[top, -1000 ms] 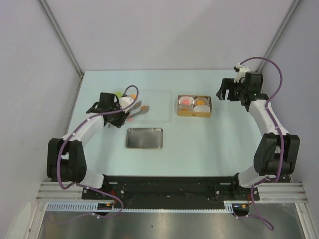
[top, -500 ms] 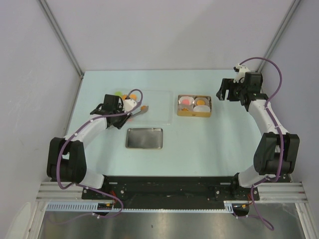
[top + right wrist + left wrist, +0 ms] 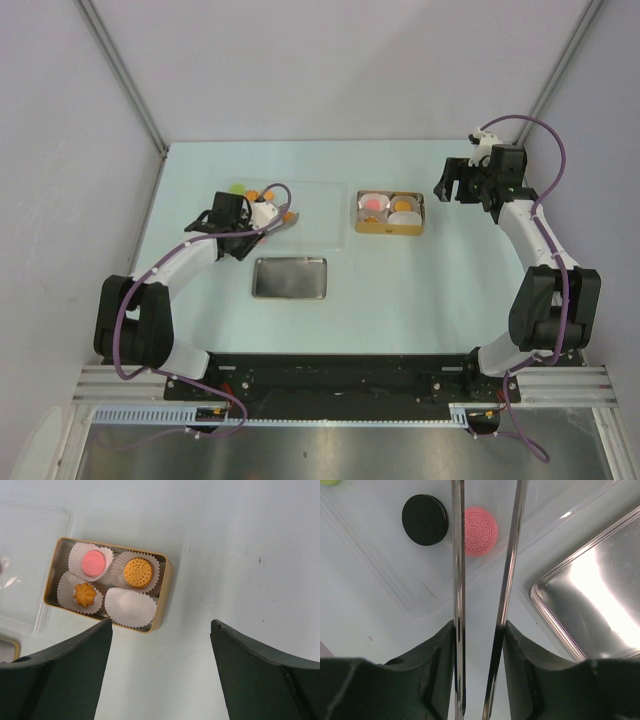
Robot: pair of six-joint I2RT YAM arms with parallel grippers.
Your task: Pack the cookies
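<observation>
My left gripper (image 3: 243, 224) is shut on a pair of metal tongs (image 3: 457, 580), whose two blades run up between its fingers (image 3: 440, 650); the tong tips are out of the wrist view. The blades reach over a clear plastic tray (image 3: 385, 575) holding cookies: a black one (image 3: 425, 512) left of the blades and a pink one (image 3: 481, 524) between them. Green (image 3: 235, 188) and orange (image 3: 254, 193) cookies lie further back. A gold tin (image 3: 165, 595) holds four paper cups: pink (image 3: 93, 562), round orange (image 3: 138, 572) and flower-shaped orange (image 3: 84, 594) cookies, and one empty cup (image 3: 131, 606). My right gripper (image 3: 161, 625) is open and empty, right of the tin.
A shiny steel lid (image 3: 290, 277) lies on the table in front of the clear tray, and shows at the right of the left wrist view (image 3: 600, 595). Grey walls close in the table on the left, back and right.
My left gripper has turned a little with the tongs, which are still over the clear tray. The right arm has not moved.
</observation>
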